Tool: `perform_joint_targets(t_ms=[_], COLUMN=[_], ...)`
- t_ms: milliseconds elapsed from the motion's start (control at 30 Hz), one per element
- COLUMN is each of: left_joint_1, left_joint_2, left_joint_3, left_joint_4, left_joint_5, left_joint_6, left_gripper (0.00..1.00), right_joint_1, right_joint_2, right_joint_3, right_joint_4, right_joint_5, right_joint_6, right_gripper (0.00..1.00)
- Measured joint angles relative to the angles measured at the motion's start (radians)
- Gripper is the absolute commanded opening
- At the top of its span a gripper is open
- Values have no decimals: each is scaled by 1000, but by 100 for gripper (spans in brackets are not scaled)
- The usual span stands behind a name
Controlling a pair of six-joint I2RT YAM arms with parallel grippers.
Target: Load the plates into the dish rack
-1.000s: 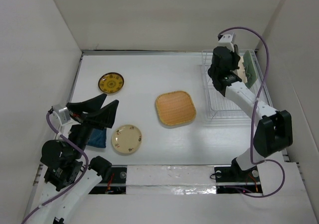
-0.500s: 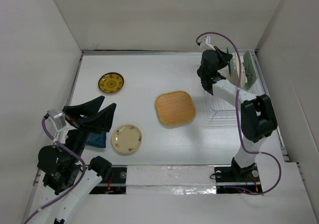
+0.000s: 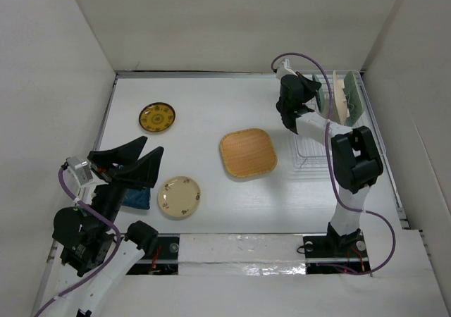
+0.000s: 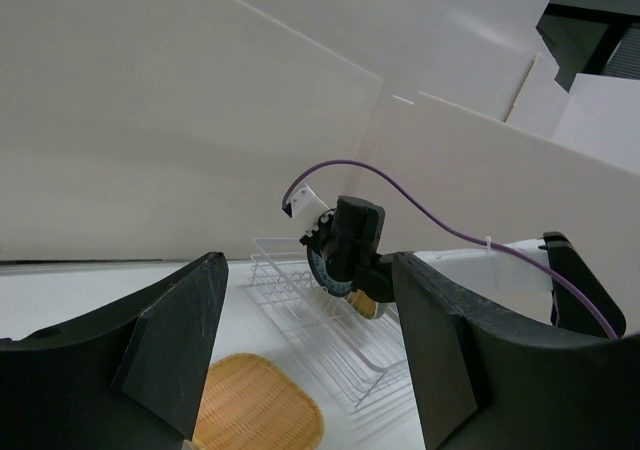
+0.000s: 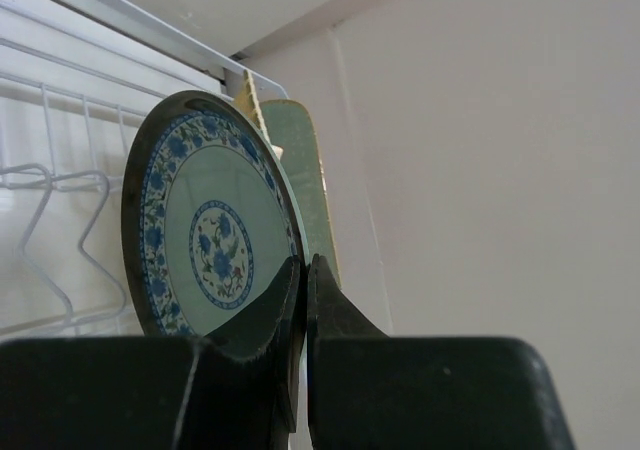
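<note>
The wire dish rack (image 3: 310, 149) is sitting at the far right corner of the tabletop, and three plates are standing upright in it. A pale green rectangular plate (image 3: 353, 98) is nearest the right edge, a tan upright plate (image 3: 340, 95) is just beside it, and a round blue-patterned plate (image 3: 319, 94) is on the inner side.

The right gripper (image 3: 311, 98) is pinching that round plate, its fingers closed on the rim. Only the right wrist view is showing the plate's blue flower pattern and the fingertips meeting on its lower edge.

The left wrist view is showing the left gripper (image 4: 310, 355) spread wide and holding nothing, over the near left part of the table.

Lying flat on the table are a yellow plate (image 3: 156, 117) toward the far left, a cream plate (image 3: 179, 196) toward the near edge, and a tan square plate (image 3: 247, 153) around the middle.

Compared with half a second ago, the round plate is sitting slightly lower among the wires, while the left arm is hardly differing.
</note>
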Motion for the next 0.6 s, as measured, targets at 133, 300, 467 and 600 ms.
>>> perform_joint_targets(t_ms=[133,300,467,600], left_joint_1=[0,0,0,0], left_joint_2=[0,0,0,0], left_joint_3=[0,0,0,0], left_joint_4=[0,0,0,0], left_joint_5=[0,0,0,0], left_joint_6=[0,0,-2,-2], left_gripper=[64,64,64,64], right_joint_1=[-4,-5,-8,-18], right_joint_2=[19,21,8,-7], right_joint_3=[0,4,9,9], right_joint_4=[0,60,151,158], right_joint_5=[-9,6,32,36], right_joint_6=[15,-30,-122,-125], right_gripper=[0,0,0,0])
